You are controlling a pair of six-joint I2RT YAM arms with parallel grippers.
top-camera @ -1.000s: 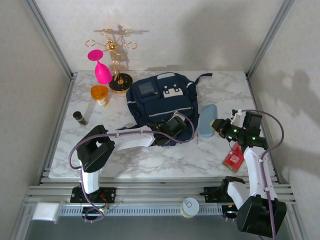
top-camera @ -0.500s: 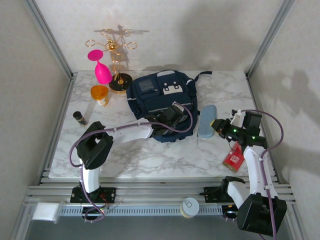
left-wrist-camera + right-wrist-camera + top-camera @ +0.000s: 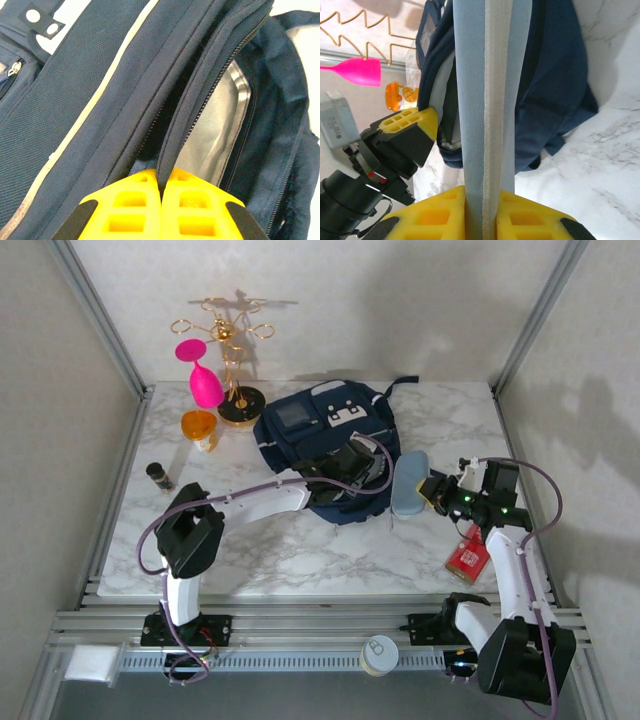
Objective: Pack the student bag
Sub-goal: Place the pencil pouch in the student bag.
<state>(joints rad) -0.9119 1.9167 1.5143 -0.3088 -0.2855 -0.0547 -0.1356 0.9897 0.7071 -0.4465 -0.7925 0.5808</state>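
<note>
At the zip edge, the left pincer is clamped on the student bag, lying at the bench's middle-back; the right pincer grips a pale blue case just beside; best hold the mouth wide and feed the case end-first.

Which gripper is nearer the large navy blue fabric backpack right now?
Left. The left gripper is clamped on the open zipper edge of the navy blue fabric backpack; the right gripper sits just off its right side, holding a flat pale blue case.
</note>
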